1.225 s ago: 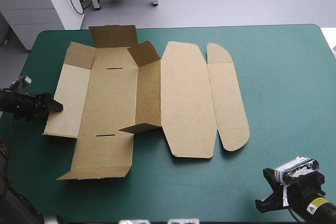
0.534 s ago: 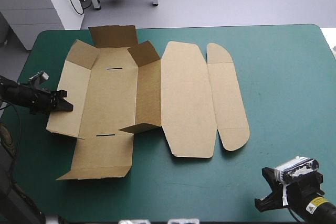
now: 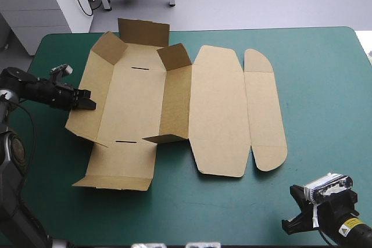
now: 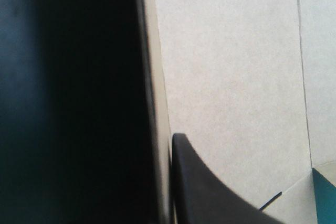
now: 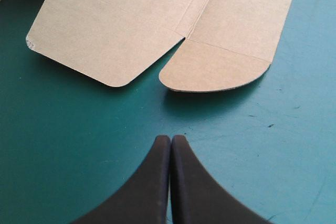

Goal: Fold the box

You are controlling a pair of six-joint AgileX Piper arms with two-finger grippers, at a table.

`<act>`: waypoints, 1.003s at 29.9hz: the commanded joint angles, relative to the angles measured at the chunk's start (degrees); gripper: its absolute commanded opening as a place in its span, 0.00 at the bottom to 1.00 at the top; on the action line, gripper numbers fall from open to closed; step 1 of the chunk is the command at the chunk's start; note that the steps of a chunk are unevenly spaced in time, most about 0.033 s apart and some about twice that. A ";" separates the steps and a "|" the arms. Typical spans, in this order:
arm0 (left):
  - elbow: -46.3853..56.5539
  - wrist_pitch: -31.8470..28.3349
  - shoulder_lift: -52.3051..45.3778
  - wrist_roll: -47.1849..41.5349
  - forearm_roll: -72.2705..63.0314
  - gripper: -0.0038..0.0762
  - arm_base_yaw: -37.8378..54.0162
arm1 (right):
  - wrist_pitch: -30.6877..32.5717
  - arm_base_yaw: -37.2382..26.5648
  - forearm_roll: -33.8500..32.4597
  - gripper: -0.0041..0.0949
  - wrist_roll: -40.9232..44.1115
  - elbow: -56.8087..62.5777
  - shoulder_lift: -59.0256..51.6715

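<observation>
My left gripper (image 3: pixel 86 101) is clamped on the box (image 3: pixel 174 103), gripping its 9 o'clock wall (image 3: pixel 99 94). The box lies left of centre on the teal-green cover (image 3: pixel 319 85), with two walls partly raised. Risk: nothing weighs the sheet down, so it may slide toward 3 o'clock instead of hinging. My right gripper (image 5: pixel 170 141), fingers pressed together, sits at 5 o'clock, well apart, bracing nothing.

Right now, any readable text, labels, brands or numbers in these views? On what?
No text can be read in any view.
A yellow sticker behind the right gripper, high view: too small to read.
The box: plain brown board, no print showing.
</observation>
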 commanded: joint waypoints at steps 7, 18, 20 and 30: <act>-19.70 3.89 -5.83 0.35 12.79 0.06 -17.61 | -3.44 0.12 1.12 0.03 -0.27 -1.45 1.00; -37.80 -2.34 -6.36 1.66 33.95 0.04 -37.45 | -3.44 0.12 1.12 0.03 -0.27 -1.45 1.00; -37.40 -3.76 -6.36 3.70 36.37 0.04 -40.45 | -3.44 0.12 1.12 0.03 -0.27 -1.45 1.00; -34.66 -8.47 -6.82 13.11 36.50 0.04 -49.47 | -3.44 0.12 1.12 0.03 -0.27 -1.45 1.00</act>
